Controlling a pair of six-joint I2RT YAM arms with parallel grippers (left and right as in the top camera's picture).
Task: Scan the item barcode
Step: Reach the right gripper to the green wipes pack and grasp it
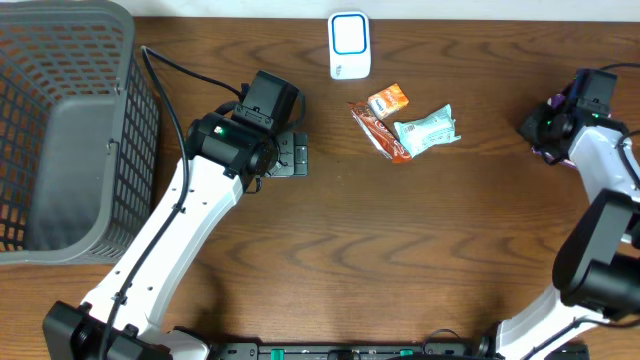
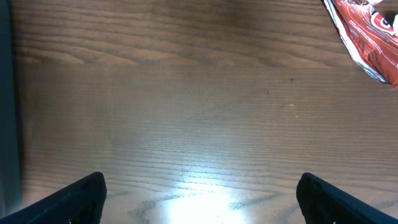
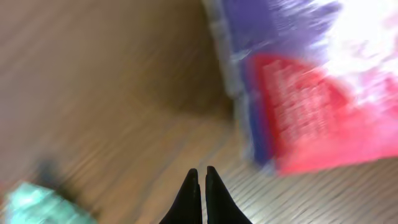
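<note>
A purple and red packet (image 3: 311,93) fills the upper right of the blurred right wrist view. My right gripper (image 3: 202,169) is shut with nothing between its fingers, its tips just short of that packet's lower left corner. From overhead the right gripper (image 1: 548,125) sits at the table's right side over the partly hidden purple and red packet. The white and blue scanner (image 1: 349,45) stands at the back centre. My left gripper (image 2: 200,180) is open over bare wood, left of the snacks (image 1: 290,155).
An orange packet (image 1: 388,100), a red wrapper (image 1: 381,132) and a teal packet (image 1: 428,130) lie together in front of the scanner. A grey mesh basket (image 1: 60,130) fills the left end of the table. The red wrapper (image 2: 367,37) shows at the left wrist view's top right.
</note>
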